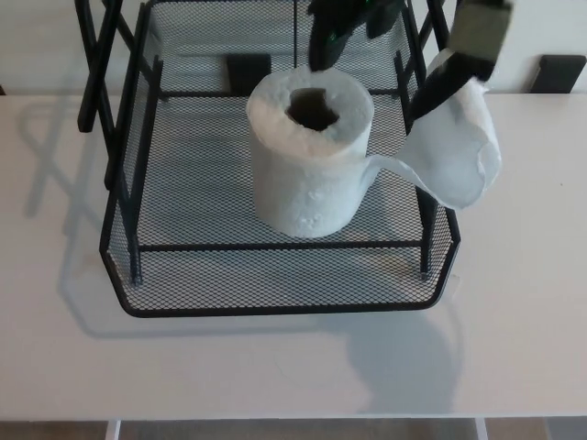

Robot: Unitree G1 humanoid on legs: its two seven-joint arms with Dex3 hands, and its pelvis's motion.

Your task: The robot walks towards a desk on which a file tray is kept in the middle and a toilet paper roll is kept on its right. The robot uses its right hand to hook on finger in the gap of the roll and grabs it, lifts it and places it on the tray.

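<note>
White toilet paper roll stands upright on the mesh floor of the black wire file tray, slightly right of the tray's centre, with its dark hollow core facing up and unobstructed. A loose tail of paper runs from the roll's right side, crosses over the tray's right wall and hangs in a curled flap above the pale desk surface. The robot's right hand sits at the top edge of the picture, above and behind the roll and clear of it; only the lower parts of its black fingers show. 1 finger points down just above the rear rim of the roll without entering the core, and another, with a grey-beige segment, hangs to the right with its dark tip at or just beside the upper edge of the paper tail (contact there cannot be confirmed). The visible fingers are spread apart and hold nothing; the palm is cut off by the frame. The tray rests on the desk with its black upright frame bars rising at the rear left. The roll casts a soft shadow on the mesh to its left. The left hand does not show.
</note>
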